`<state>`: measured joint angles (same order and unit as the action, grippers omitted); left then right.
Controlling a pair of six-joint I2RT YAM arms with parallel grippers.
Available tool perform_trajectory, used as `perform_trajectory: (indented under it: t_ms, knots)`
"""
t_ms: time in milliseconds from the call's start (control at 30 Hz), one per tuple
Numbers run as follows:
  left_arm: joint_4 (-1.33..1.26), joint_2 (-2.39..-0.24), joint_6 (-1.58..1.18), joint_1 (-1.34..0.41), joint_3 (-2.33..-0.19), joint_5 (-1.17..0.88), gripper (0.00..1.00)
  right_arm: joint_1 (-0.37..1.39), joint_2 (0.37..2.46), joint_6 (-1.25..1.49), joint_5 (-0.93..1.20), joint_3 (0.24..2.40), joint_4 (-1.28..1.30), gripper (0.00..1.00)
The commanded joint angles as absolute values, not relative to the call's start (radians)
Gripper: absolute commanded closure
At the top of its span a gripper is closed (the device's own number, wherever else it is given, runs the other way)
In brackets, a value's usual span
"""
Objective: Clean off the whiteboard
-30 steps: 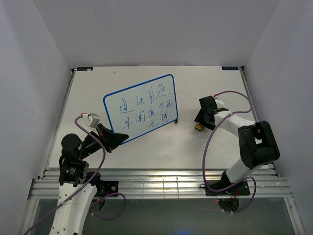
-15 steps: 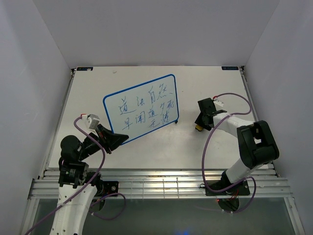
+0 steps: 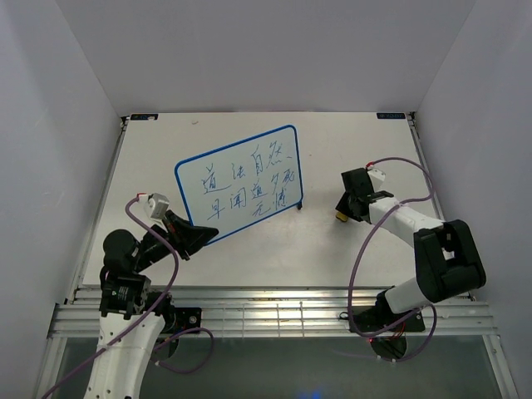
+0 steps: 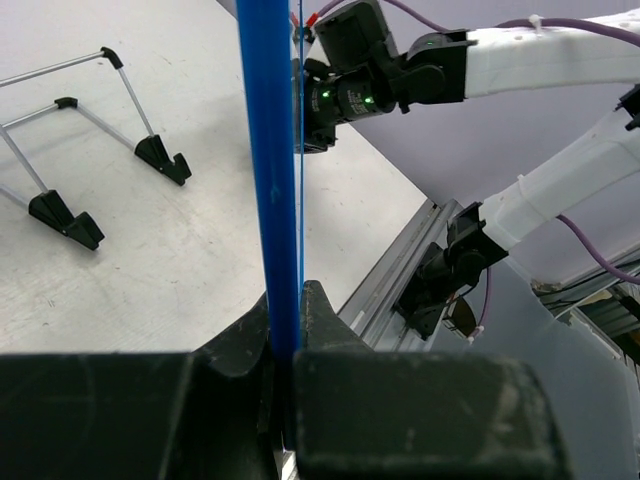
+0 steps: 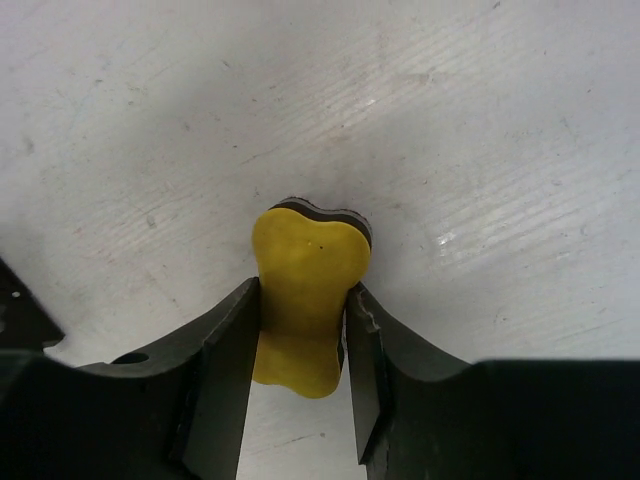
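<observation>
The whiteboard [image 3: 241,181], white with a thin blue frame and blue handwritten characters, stands tilted at the middle left of the table. My left gripper [image 3: 202,234] is shut on its lower left corner. In the left wrist view the blue frame [image 4: 270,170] runs straight up from between the closed jaws of the left gripper [image 4: 290,335]. To the right, a small yellow eraser [image 3: 338,217] lies on the table. My right gripper [image 5: 300,335] is shut on the eraser [image 5: 305,280] at its narrow waist, both fingers touching its sides.
The whiteboard's wire stand with black feet [image 4: 160,155] rests on the table behind the board. A slatted metal rail [image 3: 274,312] runs along the near edge. White walls close in the table on the left, right and back.
The right gripper's jaws have closed onto the yellow eraser, and its arm has shifted slightly to the right. The left gripper and whiteboard have not moved.
</observation>
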<state>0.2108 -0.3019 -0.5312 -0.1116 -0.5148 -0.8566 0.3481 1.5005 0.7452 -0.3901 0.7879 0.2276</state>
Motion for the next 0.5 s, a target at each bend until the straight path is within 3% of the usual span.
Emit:
perform_trajectory:
  t_ms: [0, 167, 300, 467]
  knots:
    - [0.152, -0.316, -0.520, -0.115, -0.526, -0.819, 1.00, 0.351, 1.404, 0.698, -0.405, 0.773, 0.230, 0.59]
    - [0.170, -0.396, -0.528, -0.115, -0.534, -0.821, 1.00, 0.351, 1.130, 0.540, -0.335, 0.687, 0.210, 0.60]
    - [0.150, -0.472, -0.567, -0.115, -0.525, -0.888, 1.00, 0.351, 0.919, 0.364, -0.119, 0.661, 0.206, 0.60]
    - [0.115, -0.601, -0.632, -0.117, -0.505, -0.962, 1.00, 0.371, 0.753, 0.333, 0.164, 0.650, 0.123, 0.65]
